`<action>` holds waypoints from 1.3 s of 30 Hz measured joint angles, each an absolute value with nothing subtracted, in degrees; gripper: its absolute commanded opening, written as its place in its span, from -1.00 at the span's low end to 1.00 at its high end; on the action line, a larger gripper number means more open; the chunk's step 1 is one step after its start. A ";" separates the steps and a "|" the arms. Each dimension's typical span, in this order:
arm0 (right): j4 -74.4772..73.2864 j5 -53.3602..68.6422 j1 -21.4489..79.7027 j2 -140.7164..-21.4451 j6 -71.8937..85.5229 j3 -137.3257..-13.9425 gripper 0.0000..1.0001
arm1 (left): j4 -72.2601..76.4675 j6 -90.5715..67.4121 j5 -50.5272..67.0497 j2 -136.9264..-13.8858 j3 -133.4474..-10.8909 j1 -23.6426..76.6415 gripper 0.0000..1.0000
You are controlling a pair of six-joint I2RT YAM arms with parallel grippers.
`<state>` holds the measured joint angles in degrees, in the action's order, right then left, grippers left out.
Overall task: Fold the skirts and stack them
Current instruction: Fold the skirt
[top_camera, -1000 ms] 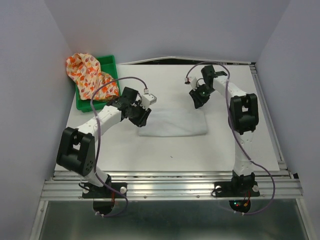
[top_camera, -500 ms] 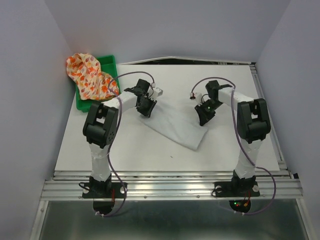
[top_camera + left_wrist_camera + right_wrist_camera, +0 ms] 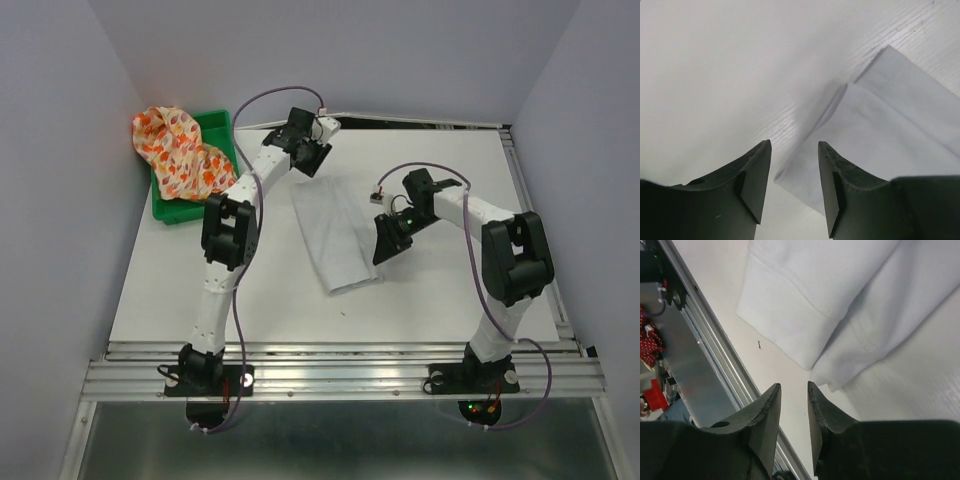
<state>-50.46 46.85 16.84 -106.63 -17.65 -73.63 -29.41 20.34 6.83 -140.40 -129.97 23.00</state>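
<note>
**Top view:** The white skirt (image 3: 335, 238) lies on the surface (image 3: 200, 290) as a long folded strip. Its long axis runs from the far end down toward the near edge, leaning slightly right. The left gripper (image 3: 308, 160) hangs at the far end, and the right gripper (image 3: 382, 248) sits just beside the right long edge, toward the near end. Each arm is therefore the nearer one for its own end, so a fold across the long axis looks likely. The floral skirt (image 3: 178, 150) is heaped loosely over the green tray (image 3: 222, 125), well apart at far left, on the left arm's side.

**Left wrist:** The gripper is spread and empty. The skirt's corner lies beneath and to the right. The cloth is smooth and matte, with one layer stepped over another.

**Right wrist:** The gripper is narrowly parted and holds nothing. The skirt's end lies just ahead of the tips. It shows a stitched hem band and soft, rounded folds.
</note>
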 measured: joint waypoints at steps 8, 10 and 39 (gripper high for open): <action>-42.76 49.58 16.10 -101.38 -6.50 -70.61 -0.31 | -25.74 16.10 10.48 -115.00 -101.45 23.11 0.13; -39.18 49.63 16.10 -99.92 -3.27 -68.40 -0.34 | -24.18 14.09 12.73 -107.04 -93.95 23.51 0.12; -14.61 54.68 33.56 -100.36 18.33 -50.22 -0.29 | -22.39 13.52 15.59 -121.27 -91.98 27.64 0.02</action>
